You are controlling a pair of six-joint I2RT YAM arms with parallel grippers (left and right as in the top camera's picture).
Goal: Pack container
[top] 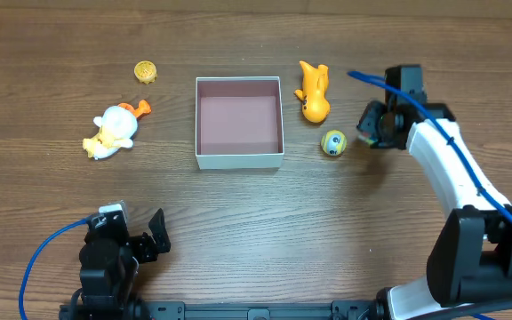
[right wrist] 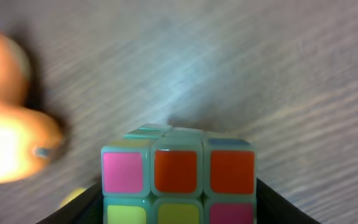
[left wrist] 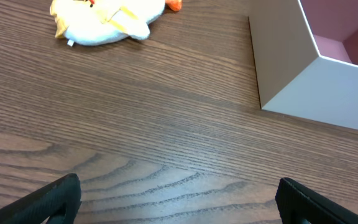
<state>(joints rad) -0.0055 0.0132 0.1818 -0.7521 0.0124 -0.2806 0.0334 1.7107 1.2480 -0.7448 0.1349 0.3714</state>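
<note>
The container [top: 239,160] is a square white-walled box with a pink-brown inside, in the middle of the table; its near corner shows in the left wrist view [left wrist: 316,81]. My right gripper [top: 369,127] is shut on a colourful puzzle cube [right wrist: 178,177], held right of the box. An orange toy duck [top: 312,91] and a small yellow ball [top: 332,142] lie between it and the box. My left gripper [top: 147,242] is open and empty near the front edge. A white and yellow plush duck [top: 114,130] lies left of the box and shows in the left wrist view [left wrist: 107,22].
A small yellow round toy [top: 146,71] lies at the back left. The blurred orange duck [right wrist: 5,124] fills the left of the right wrist view. A blue cable [top: 52,258] runs from the left arm's wrist camera.
</note>
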